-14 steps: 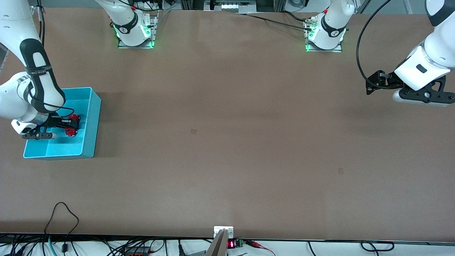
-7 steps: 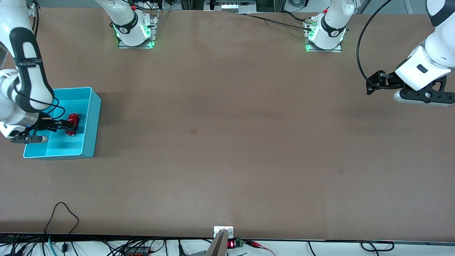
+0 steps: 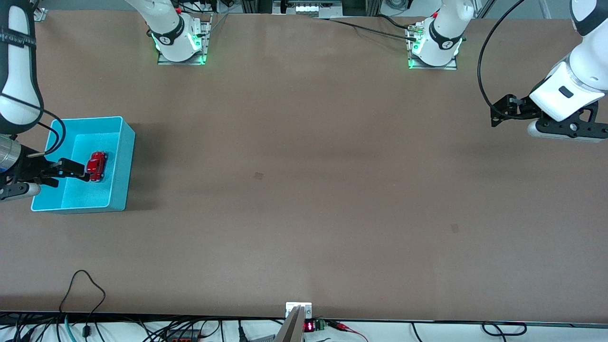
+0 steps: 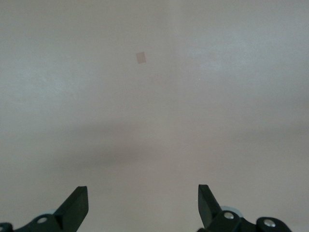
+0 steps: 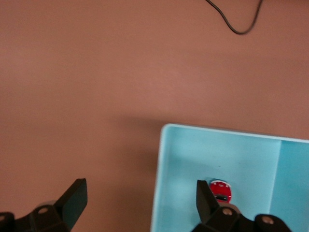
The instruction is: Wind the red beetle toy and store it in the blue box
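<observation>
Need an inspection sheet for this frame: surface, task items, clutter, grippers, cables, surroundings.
Surface: brown table, a few small dark marks.
Task items: beetle lies inside the box, at the right arm's end of the table.
Clutter: nothing seen.
Grippers: right gripper open, over the box beside the beetle; left gripper open, empty, waiting over bare table at the left arm's end.
Cables: black cable lies on the table edge nearest the camera; another runs to the left arm's base.
Surroundings: wiring and a red display under the near edge.
</observation>
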Controlling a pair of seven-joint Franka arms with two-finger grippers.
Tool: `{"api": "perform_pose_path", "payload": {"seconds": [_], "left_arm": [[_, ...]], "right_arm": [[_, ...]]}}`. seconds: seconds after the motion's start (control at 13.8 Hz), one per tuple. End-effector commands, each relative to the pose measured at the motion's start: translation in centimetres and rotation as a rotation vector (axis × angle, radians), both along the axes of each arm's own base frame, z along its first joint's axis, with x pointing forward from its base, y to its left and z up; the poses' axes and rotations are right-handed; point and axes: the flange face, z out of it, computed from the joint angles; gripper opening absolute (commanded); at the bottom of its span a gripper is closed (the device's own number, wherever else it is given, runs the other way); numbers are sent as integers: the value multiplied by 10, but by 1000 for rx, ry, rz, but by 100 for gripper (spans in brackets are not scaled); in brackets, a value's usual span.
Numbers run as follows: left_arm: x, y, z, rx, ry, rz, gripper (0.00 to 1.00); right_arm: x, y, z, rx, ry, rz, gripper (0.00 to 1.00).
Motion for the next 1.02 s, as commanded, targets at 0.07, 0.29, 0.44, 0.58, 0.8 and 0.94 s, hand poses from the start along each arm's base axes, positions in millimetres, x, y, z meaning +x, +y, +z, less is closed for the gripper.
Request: {"api": "perform_pose_path", "payload": {"seconds": [0.07,0.29,0.44,0.58,0.8,0.94], "left_arm": [[2,1,5,-11,5,-1,100],[2,1,5,-11,5,-1,100],[2,2,5,-11,5,1,100],[2,2,5,-11,5,1,100],[2,2,5,-11,5,1,100],[2,2,5,-11,7,1,100]], "right_arm": [[-1,90,54,-73,18,-108,100],[-20,101,97,-45,22,-167,100],[-27,49,114,-38,9,-238,100],[-42,32,126,-28,52,-249,100],[-57,32,139,-37,87,-249,100],[-64,34,138,-63,94,-241,100]]}}
